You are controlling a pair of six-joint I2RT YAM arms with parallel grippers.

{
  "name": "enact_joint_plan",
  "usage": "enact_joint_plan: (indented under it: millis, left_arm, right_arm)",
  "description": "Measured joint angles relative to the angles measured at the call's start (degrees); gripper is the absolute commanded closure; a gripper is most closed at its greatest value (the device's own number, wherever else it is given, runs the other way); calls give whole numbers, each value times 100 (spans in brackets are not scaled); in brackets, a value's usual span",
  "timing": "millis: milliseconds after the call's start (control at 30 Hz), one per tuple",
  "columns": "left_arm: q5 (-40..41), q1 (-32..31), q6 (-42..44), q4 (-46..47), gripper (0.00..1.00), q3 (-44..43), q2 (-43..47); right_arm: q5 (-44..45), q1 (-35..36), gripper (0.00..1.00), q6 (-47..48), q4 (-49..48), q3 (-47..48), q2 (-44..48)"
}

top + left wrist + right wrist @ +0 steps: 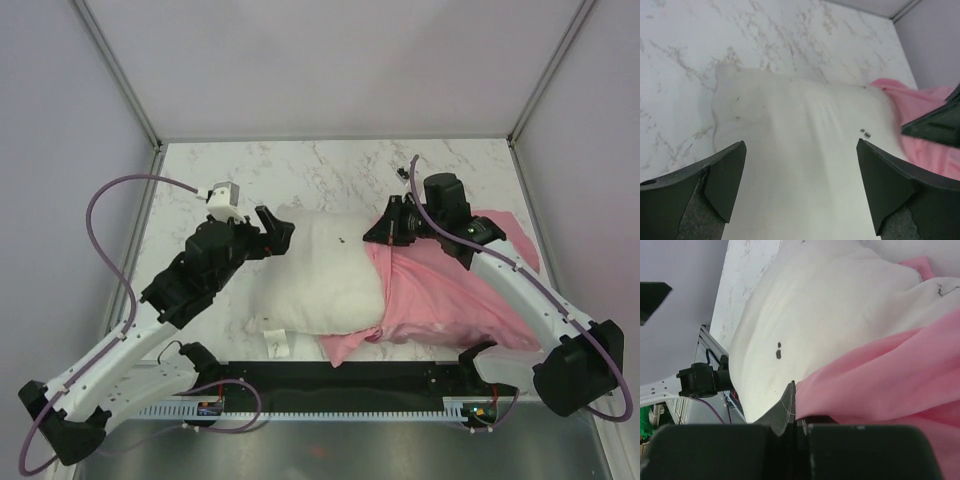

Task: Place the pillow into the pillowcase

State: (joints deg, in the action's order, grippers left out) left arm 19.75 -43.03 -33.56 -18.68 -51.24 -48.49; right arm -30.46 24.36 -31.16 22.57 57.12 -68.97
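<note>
Top view: pillow [320, 275] lying mid-table, right end at pillowcase's mouth, still bare. Right gripper [385, 235] clenched on its mouth, far edge; left gripper [275, 232] spread wide at pillow's far-left corner. Insertion judged not yet begun; next, pillow to be grasped and pushed right.

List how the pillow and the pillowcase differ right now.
The pillow is plain white and puffy; the pillowcase is shiny pink, thin and creased. The right gripper is shut on the pillowcase's edge, while the open left gripper over the pillow grips nothing. Both lie on the marble table, the pillowcase meeting the pillow's right end.
</note>
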Motion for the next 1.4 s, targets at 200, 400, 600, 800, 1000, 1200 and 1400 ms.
enact_joint_plan:
  millis: [200,400,600,800,1000,1200,1400]
  left_arm:
    - [-1493,1204,-59,-136,0,1519,457]
    - [-2492,1279,-461,155,0,2361,737]
    - [-2938,1283,-968,1032,0,3014,1054]
    - [-2916,1279,-1086,1368,0,3025,1078]
    - [-2721,1268,-1095,1462,0,3008,909]
    - [-2562,1239,-1104,1467,0,2924,752]
    - [-2424,1082,-1117,1458,0,2804,647]
  right_arm:
    - [503,-37,100,11,236,817,-404]
    - [837,-37,100,2,481,1534,-1027]
    - [859,-37,52,-2,511,1757,-1189]
    - [1606,149,28,334,789,1231,-358]
    - [2898,852,27,409,1622,509,780]
    - [3860,1598,47,221,2203,205,1139]
    - [4439,2079,100,52,2282,157,828]
